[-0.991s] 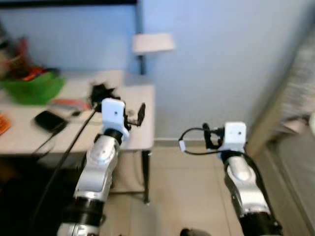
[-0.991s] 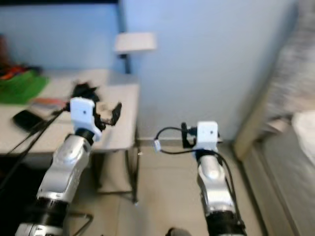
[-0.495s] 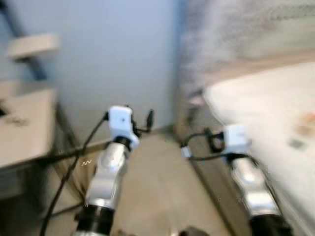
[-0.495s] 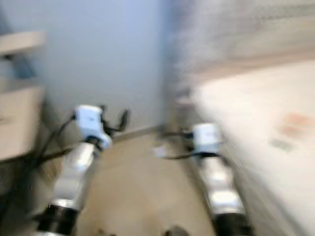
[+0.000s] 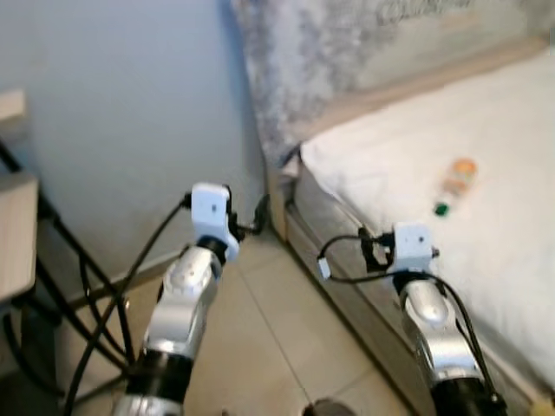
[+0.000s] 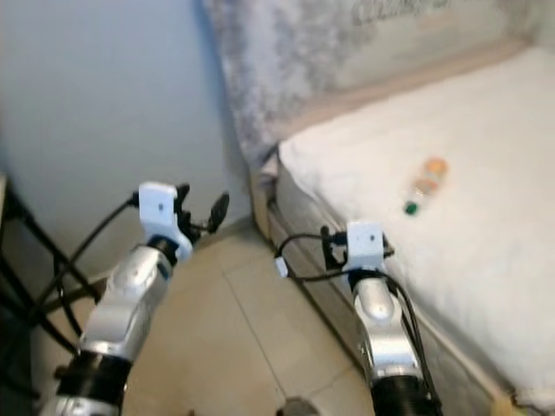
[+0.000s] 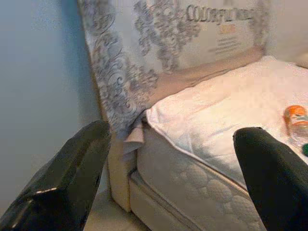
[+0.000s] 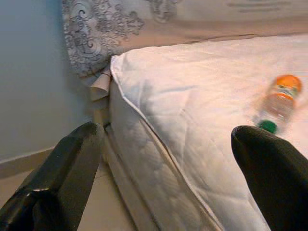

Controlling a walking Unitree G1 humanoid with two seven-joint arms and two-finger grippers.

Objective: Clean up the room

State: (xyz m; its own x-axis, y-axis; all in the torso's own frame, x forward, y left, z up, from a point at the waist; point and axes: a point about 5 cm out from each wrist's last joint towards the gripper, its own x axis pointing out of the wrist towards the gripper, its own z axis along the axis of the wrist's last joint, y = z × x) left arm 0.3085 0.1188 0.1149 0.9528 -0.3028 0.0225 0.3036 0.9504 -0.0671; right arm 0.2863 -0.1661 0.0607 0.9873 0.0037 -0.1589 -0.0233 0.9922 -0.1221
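A clear plastic bottle (image 5: 455,180) with an orange label and a green cap lies on its side on the white mattress (image 5: 512,260), to the right and ahead of me. It also appears in the right wrist view as the bottle (image 8: 279,102) and at the frame edge in the left wrist view as the bottle (image 7: 297,121). My left gripper (image 7: 173,134) is open and held over the tiled floor, facing the bed's near corner. My right gripper (image 8: 168,132) is open too, hovering beside the mattress edge, well short of the bottle. Neither holds anything.
A grey patterned headboard (image 5: 295,61) stands against the blue wall (image 5: 113,104). At the far left are a table edge (image 5: 13,234) and black legs with cables (image 5: 61,286). Tiled floor (image 5: 277,338) runs between the table and the bed.
The camera has swung to the right: the cluttered table has slid out to the left and the bed with the bottle has come into view. Both arms have moved along with the camera.
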